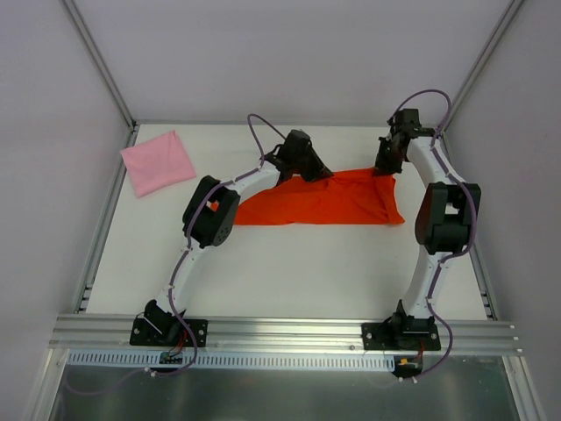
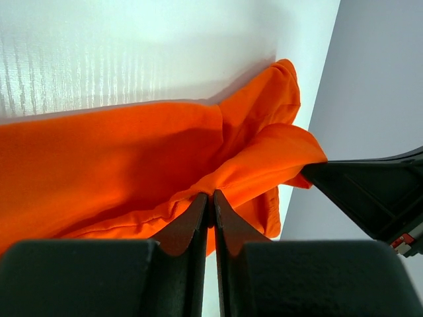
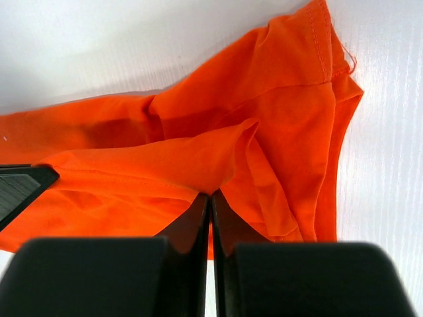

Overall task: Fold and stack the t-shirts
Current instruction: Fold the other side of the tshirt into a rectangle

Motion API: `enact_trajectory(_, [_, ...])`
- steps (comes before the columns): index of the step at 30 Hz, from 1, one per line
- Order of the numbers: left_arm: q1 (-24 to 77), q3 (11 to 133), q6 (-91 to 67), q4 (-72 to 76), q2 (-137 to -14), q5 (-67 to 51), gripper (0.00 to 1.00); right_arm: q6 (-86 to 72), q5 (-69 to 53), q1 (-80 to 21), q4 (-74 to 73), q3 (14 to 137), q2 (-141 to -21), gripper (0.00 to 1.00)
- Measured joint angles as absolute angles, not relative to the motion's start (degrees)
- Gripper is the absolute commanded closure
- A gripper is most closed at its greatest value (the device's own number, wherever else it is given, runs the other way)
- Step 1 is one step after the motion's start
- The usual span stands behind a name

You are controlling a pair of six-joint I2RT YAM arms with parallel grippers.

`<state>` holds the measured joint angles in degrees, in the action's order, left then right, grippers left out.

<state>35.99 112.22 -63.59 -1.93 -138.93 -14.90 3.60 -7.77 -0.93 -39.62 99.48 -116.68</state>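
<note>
The orange-red t-shirt (image 1: 324, 202) lies across the middle of the table as a long folded band. My left gripper (image 1: 308, 168) is shut on the shirt's far edge near its middle; the wrist view shows the cloth (image 2: 132, 165) pinched at the tips of my left gripper (image 2: 212, 193). My right gripper (image 1: 387, 167) is shut on the far edge at the right end; the cloth (image 3: 198, 132) rises to the tips of my right gripper (image 3: 210, 193). The pink t-shirt (image 1: 158, 162) lies folded as a small square at the far left.
The white table (image 1: 289, 272) is bounded by grey walls at the back and sides. An aluminium rail (image 1: 280, 331) with both arm bases runs along the near edge. The right arm's elbow (image 1: 447, 215) stands just right of the orange shirt.
</note>
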Motion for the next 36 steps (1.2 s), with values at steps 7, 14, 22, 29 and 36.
enact_trajectory(7, [35.9, 112.2, -63.0, -1.7, -138.9, -16.9, 0.95, 3.4, -8.0, -0.9, -39.6, 96.9, -115.7, 0.99])
enact_trajectory(14, [35.9, 111.9, -61.9, -1.9, -138.9, -18.0, 0.97, 3.2, -8.2, -0.9, -39.6, 90.5, -113.7, 0.99])
enact_trajectory(22, [35.9, 107.3, -61.4, -2.0, -138.6, -18.8, 0.99, 2.6, -9.3, 0.2, -39.1, 87.7, -112.3, 0.99])
enact_trajectory(29, [35.9, 103.9, -60.8, -2.0, -137.3, -20.8, 0.99, 2.5, -10.0, 0.3, -39.2, 86.2, -112.2, 0.99])
enact_trajectory(36, [35.9, 103.9, -60.4, -2.0, -134.6, -22.4, 0.99, 2.5, -9.9, 0.6, -39.2, 85.9, -111.2, 0.99])
